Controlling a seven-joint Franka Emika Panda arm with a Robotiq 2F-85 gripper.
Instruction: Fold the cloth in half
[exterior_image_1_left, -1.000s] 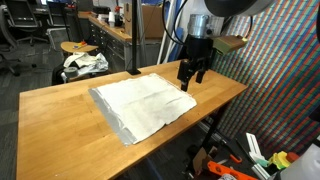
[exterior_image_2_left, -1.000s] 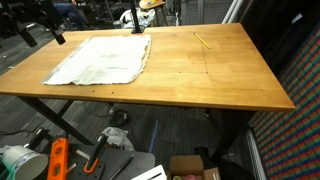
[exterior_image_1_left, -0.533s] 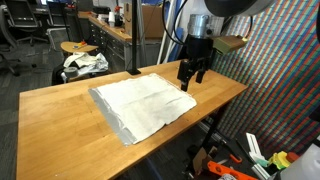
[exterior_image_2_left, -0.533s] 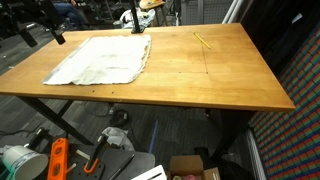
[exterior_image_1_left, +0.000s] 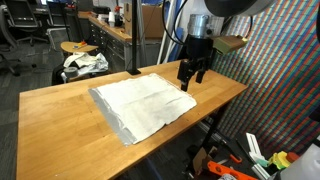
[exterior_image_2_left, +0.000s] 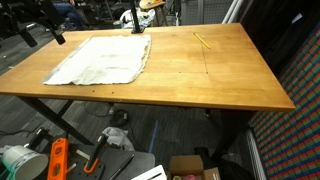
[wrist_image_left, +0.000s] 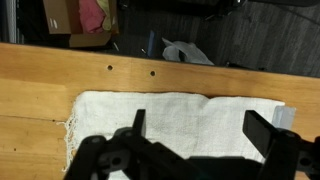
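The cloth lies flat on the table, not yet folded as far as I can judge. My gripper hovers high above the cloth, jaws wide, holding nothing. I judge this the approach: next I descend and pinch an edge.

We see a light wooden table with the cloth spread flat on it, one side lying near the table's edge. In an exterior view a thin yellow stick lies on the bare wood, well apart from the cloth.
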